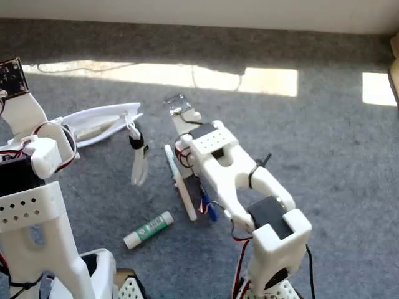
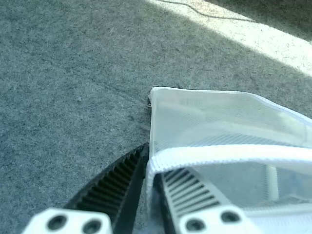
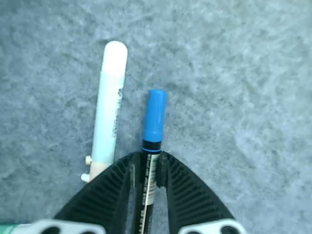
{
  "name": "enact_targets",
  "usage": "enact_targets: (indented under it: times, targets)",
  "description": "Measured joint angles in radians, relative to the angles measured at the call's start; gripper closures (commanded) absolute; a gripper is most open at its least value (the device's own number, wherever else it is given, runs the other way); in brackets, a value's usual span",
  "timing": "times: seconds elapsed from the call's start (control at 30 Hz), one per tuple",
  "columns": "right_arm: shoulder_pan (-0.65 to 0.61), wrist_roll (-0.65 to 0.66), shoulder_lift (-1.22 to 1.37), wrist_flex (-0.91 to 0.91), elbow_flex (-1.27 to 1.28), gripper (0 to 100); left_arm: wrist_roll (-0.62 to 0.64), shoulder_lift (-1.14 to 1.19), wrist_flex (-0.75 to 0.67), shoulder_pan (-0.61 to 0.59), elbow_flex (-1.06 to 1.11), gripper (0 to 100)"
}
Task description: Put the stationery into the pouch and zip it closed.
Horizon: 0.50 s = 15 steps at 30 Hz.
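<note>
Clamping the rim of the mesh pouch (image 2: pixel 219 122), the left hand (image 2: pixel 148 163) seems to brace it open for loading. The right hand (image 3: pixel 147 161) grips a blue-capped marker (image 3: pixel 155 109) just beside a white pen (image 3: pixel 109 112); a glue stick (image 1: pixel 148 229) waits on the carpet (image 1: pixel 324 156).

Grey carpet (image 1: pixel 336 162) with bright sunlight patches (image 1: pixel 271 81); a pale strip (image 1: pixel 187 9), perhaps a wall, runs along the far edge.
</note>
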Motion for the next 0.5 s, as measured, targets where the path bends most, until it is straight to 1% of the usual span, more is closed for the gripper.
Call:
enact_targets:
  times: [0.27,0.5]
  targets:
    - [0.04,0.0,-0.232,0.034,0.002,99.4,0.029,0.0,0.0,0.054,0.0,99]
    - [0.044,0.0,-0.393,0.035,0.063,99.4,0.069,0.002,0.0,0.109,-0.025,99]
